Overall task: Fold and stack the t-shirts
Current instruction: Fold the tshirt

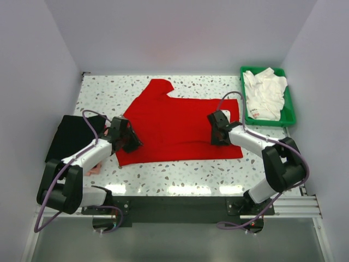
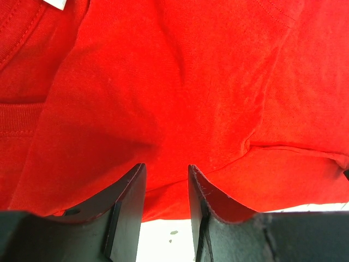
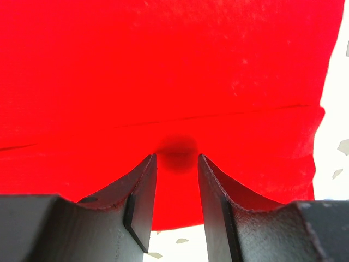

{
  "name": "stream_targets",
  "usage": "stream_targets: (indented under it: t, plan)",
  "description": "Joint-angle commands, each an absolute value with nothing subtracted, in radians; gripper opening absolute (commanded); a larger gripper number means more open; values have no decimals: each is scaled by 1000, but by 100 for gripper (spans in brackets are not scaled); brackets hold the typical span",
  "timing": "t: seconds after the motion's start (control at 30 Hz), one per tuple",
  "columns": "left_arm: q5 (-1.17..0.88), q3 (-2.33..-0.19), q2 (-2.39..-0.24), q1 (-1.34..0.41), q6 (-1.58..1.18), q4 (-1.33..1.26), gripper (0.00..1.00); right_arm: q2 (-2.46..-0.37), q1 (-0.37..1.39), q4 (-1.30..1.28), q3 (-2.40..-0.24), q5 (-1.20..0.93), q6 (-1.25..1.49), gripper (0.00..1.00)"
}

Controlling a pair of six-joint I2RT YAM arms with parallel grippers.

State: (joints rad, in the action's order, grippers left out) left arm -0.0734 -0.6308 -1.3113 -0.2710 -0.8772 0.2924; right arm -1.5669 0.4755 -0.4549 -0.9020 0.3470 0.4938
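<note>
Notably, the red t-shirt (image 1: 174, 128) lay flat at mid-frame on the worktop (image 1: 180, 174). It was light and limp and would likely bunch, so you should pinch its near hem. The left pincer (image 2: 166, 169) and right pincer (image 3: 175, 158) each stood partly open astride that hem, clamping nothing.

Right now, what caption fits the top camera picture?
Left end effector and right end effector at opposite ends of a red shirt; white shirts in a tray; black shirt far left.
</note>
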Motion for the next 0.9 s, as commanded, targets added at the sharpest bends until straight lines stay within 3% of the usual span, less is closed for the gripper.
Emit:
stream_targets:
  t: [0.0, 0.87]
  plan:
    - [-57, -624, -1315, -275, -870, 259, 41, -1509, 466, -442, -864, 377, 526, 40]
    - [-25, -627, -1319, -273, -879, 316, 41, -1529, 315, -423, -890, 351, 514, 40]
